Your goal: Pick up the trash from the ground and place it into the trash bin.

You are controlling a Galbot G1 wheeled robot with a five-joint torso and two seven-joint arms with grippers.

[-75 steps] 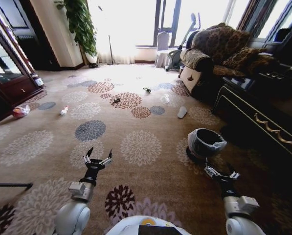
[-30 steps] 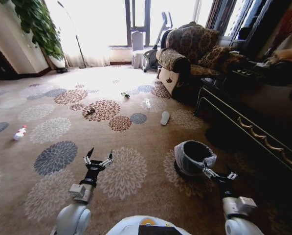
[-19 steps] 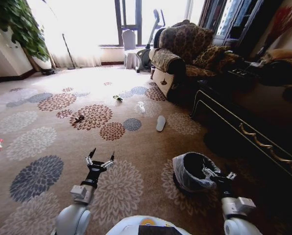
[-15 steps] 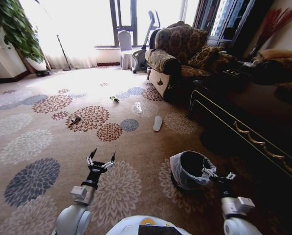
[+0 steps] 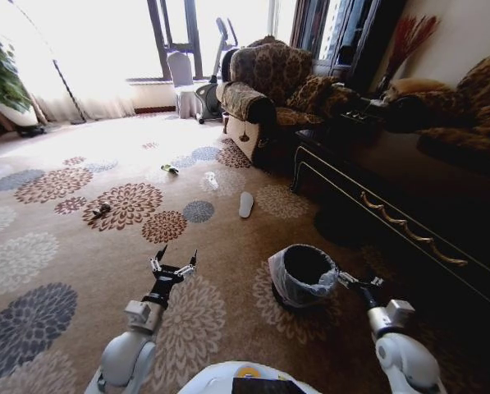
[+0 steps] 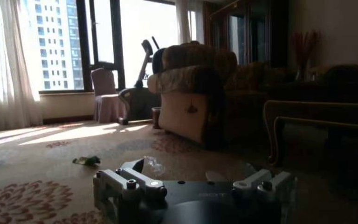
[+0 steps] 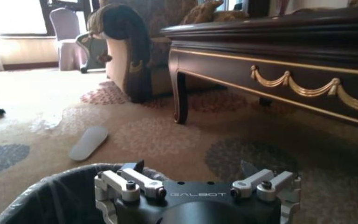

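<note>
The trash bin (image 5: 302, 275), a small dark bucket lined with a greyish bag, stands on the carpet just left of my right gripper (image 5: 355, 281), which is open; its rim (image 7: 48, 193) lies under that gripper (image 7: 191, 167). My left gripper (image 5: 172, 264) hovers open and empty over the carpet, well short of the trash. Farther ahead lie a clear plastic bottle (image 5: 212, 179), a green wrapper (image 5: 170, 169) and a small dark piece (image 5: 102, 209). The left wrist view looks past that gripper (image 6: 191, 169) to the green wrapper (image 6: 87, 161) and the bottle (image 6: 153, 164).
A white flat slipper-like item (image 5: 245, 203) lies beyond the bin. A dark wooden table with gold trim (image 5: 392, 213) runs along the right. An armchair (image 5: 261, 90) and an exercise machine stand at the back. Open carpet spreads left and ahead.
The whole picture has shifted left as the camera turned right. The bin now sits nearer the middle, close to my right gripper. My right arm has moved lower and turned a little; my left arm has shifted only slightly.
</note>
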